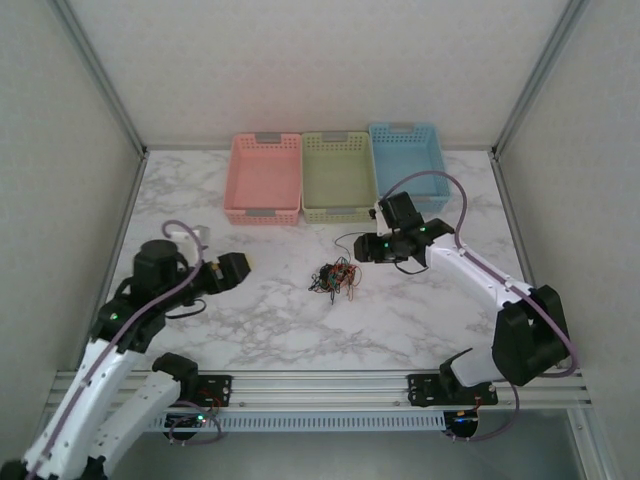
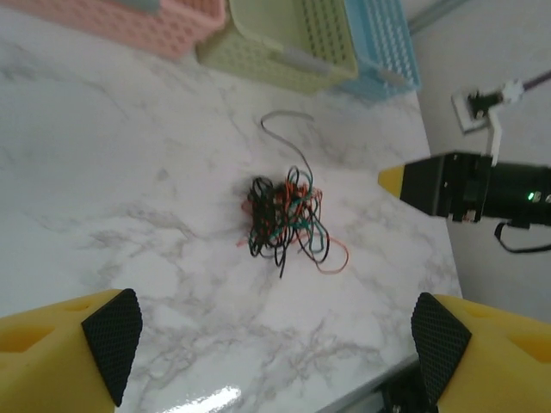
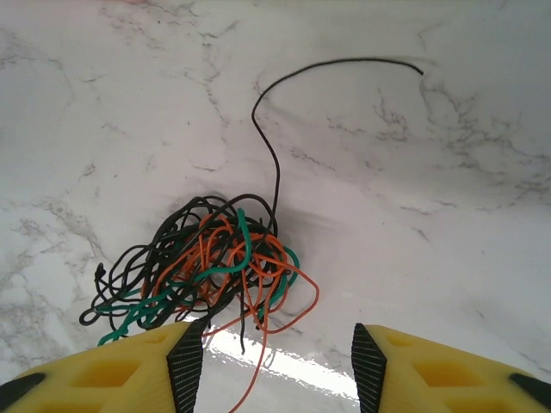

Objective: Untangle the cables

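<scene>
**While the wires sit in a knot, both grippers are open and empty**

Since people asked for details: the bunch of thin black, green and orange cables [image 1: 337, 277] is lying in one tangled clump on the white marble-pattern table [image 1: 250, 320], roughly in the middle, between the two arms and a bit closer to the right one. From the right wrist camera the clump [image 3: 207, 267] sits just in front of the fingers, slightly left of centre, with one long black strand [image 3: 275, 163] curling up and away from it across the bare tabletop.

The right gripper [image 1: 362, 247] hangs low, just beside the clump. Its jaws are partly apart and not clamped on anything, though an orange loop and a black end trail into the gap between the yellow fingers [image 3: 185, 366].

The left gripper [image 1: 243, 265] is well apart from the wires, off to the left. Its jaws are spread wide with nothing between them, and the clump [image 2: 284, 215] sits out ahead of it.

At the back, side by side, are a pink plastic basket [image 1: 263, 213], a pale green one [image 1: 338, 212] and a light blue one [image 1: 437, 160].
</scene>
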Robot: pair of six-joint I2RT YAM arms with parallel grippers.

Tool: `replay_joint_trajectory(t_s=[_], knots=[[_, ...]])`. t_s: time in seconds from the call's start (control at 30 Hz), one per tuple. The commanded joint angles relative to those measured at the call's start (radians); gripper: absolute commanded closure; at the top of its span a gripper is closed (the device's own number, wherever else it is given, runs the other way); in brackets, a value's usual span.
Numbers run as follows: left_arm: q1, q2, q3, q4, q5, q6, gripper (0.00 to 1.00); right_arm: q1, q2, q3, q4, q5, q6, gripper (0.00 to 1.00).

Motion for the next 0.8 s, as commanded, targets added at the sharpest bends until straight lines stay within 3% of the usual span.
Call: replay_joint_trajectory(t_s=[0.0,0.1,0.2,0.4,0.57,0.67,0.77], knots=[[-0.162,0.132,-0.049,0.187,-0.13,-0.071,0.15,-0.004,0.026,-0.038,0.085,-0.071,0.055,0.5],[-0.282,0.322,-0.031,0.304,-0.176,-0.068,0.15,-0.007,0.044,-0.072,0.118,-0.078,0.057,0.52],[-0.339,0.486,0.004,0.414,-0.172,-0.077,0.15,-0.02,0.07,-0.094,0.137,-0.084,0.046,0.57],[-0.351,0.676,0.087,0.511,-0.121,-0.103,0.15,-0.048,0.138,-0.098,0.136,-0.083,-0.033,0.67],[-0.355,0.769,0.129,0.522,-0.116,-0.106,0.17,-0.05,0.198,-0.097,0.16,-0.139,-0.078,0.67],[-0.355,0.822,0.142,0.536,-0.106,-0.116,0.26,-0.053,0.242,-0.089,0.178,-0.133,-0.098,0.67],[-0.361,0.856,0.14,0.569,-0.101,-0.131,0.27,-0.052,0.268,-0.077,0.178,-0.139,-0.116,0.67]])
